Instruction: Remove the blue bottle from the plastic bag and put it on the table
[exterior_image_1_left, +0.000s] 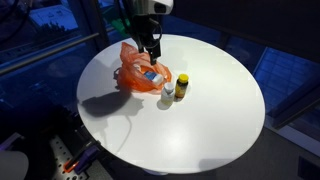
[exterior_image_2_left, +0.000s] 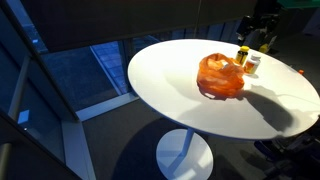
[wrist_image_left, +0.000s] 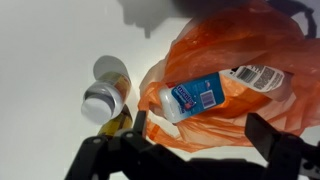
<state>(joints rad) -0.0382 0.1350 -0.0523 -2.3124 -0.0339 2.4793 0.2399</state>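
Hovering over the bag on the bench, your hand sits above the bottle. In an exterior view the bag masks the bottle. In the wrist view your hand is open and empty. The bottle lies slantwise in the bag's mouth, so drop straight and pinch its body, not film.

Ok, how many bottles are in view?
3. A blue bottle lies inside the orange bag; two small bottles stand on the table beside it. The bag may hide more.
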